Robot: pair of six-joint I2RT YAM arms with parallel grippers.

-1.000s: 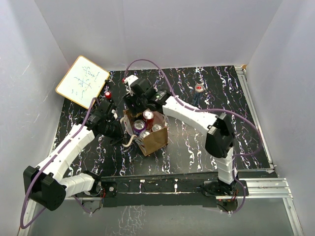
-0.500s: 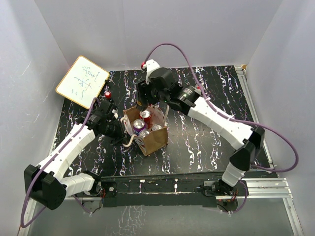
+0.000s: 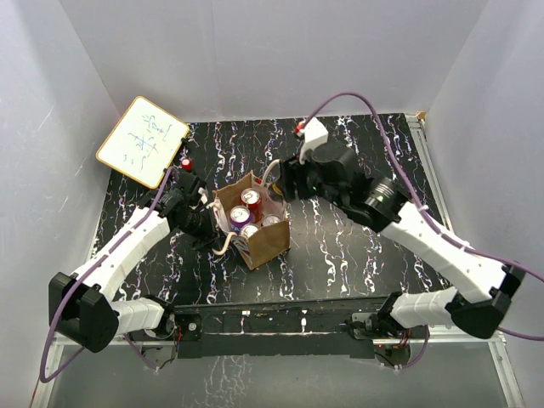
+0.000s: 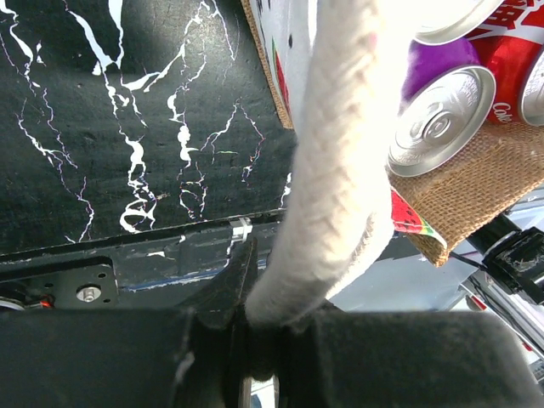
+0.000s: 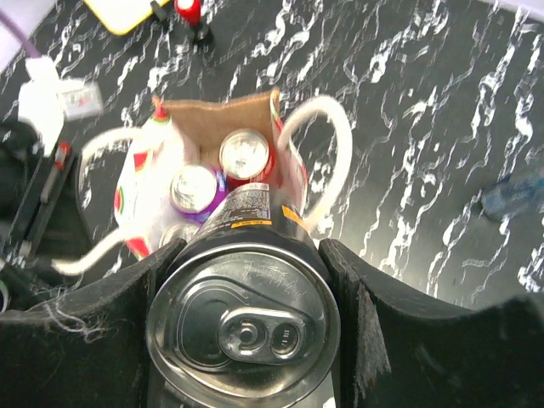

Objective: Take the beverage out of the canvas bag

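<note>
Right fingers [image 5: 361, 323], clenched on the black can [image 5: 242, 314], have lifted it right of the canvas bag [image 3: 265, 244]; left fingers [image 4: 127, 357] grip its handle [image 4: 331, 170]

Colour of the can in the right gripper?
Black can with silver lid and a yellow-orange stripe; shows best in right wrist view.

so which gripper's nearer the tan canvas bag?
Left. Left gripper is shut on the off-white rope handle of the tan canvas bag; right gripper sits apart off its right side, holding a black can.
</note>
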